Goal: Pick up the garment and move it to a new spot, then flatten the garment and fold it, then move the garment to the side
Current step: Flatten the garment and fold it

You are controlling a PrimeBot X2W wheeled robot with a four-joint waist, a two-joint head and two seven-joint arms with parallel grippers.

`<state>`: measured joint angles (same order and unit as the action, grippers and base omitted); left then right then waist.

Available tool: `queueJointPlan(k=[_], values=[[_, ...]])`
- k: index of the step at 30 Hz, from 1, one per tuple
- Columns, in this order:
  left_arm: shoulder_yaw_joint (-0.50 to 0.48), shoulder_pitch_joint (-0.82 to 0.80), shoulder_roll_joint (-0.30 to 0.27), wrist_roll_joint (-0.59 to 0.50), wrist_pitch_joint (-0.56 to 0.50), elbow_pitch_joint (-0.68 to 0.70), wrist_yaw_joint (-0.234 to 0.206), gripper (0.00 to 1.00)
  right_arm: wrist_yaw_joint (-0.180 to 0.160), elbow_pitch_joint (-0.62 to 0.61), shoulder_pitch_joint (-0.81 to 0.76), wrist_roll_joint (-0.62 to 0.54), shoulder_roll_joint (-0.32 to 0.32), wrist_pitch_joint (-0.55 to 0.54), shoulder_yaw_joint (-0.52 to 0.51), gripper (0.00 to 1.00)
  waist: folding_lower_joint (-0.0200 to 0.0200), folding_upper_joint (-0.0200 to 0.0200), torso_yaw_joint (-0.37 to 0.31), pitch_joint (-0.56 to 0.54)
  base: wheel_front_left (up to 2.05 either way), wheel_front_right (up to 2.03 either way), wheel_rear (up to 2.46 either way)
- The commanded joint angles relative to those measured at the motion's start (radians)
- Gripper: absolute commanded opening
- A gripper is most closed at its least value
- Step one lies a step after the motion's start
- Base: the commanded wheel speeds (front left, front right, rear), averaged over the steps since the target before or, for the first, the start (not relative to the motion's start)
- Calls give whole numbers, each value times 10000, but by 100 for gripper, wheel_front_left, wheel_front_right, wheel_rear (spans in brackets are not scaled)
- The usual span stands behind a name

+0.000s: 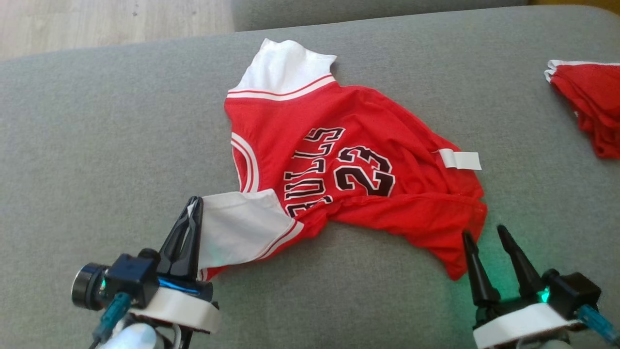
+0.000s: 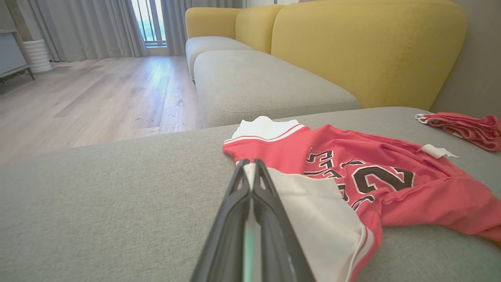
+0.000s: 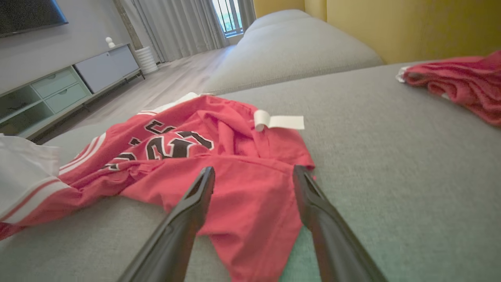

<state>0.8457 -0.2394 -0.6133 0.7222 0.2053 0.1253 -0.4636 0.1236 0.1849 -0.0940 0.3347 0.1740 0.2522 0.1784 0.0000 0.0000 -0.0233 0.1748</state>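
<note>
the red garment (image 1: pixel 348 145) lies crumpled in the middle of the grey sofa seat (image 1: pixel 97 121), just ahead of both arms. its shoulders and white sleeves lie toward the robot's left and its hem toward the right, so its long axis runs across the robot's front, slanting nearer on the right.

the left gripper (image 1: pixel 193 206) is pinched tight on the edge of the nearer white sleeve (image 1: pixel 237 228), and the cloth rises a little to meet its tips. the right gripper (image 1: pixel 484 231) is spread wide and holds nothing. its tips stand just beside the near hem corner, and in the right wrist view the red cloth lies between and ahead of the two fingers.

the lift likely turns on that hem corner: the right arm is the nearer one, and a short reach forward should put cloth between its jaws.

the seat is flat, soft and woven. a second red garment (image 1: pixel 591 106) lies bunched well apart at the right edge. beyond are a pale wooden floor (image 1: pixel 97 24), yellow backrests (image 2: pixel 368 47), grey curtains (image 2: pixel 98 23) and a low cabinet (image 3: pixel 58 86).
</note>
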Motion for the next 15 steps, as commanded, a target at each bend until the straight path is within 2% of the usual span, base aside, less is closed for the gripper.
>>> queueJointPlan(k=[1,8,11,15], values=[[-472,-429,-238,-83,138,227,-61,0,71,-170,68,42,197,95,83,100,0,0,36,3,0,0,0],[-606,-469,-417,-162,199,156,-125,0,71,1025,536,1080,183,95,-83,100,0,0,210,32,0,0,0],[-657,-483,-459,-146,222,113,-103,0,71,1573,826,2291,281,95,99,100,0,0,262,38,0,0,0],[-685,-487,-507,-121,233,54,-76,0,71,1855,1218,4106,724,90,616,100,0,0,308,53,0,0,0]])
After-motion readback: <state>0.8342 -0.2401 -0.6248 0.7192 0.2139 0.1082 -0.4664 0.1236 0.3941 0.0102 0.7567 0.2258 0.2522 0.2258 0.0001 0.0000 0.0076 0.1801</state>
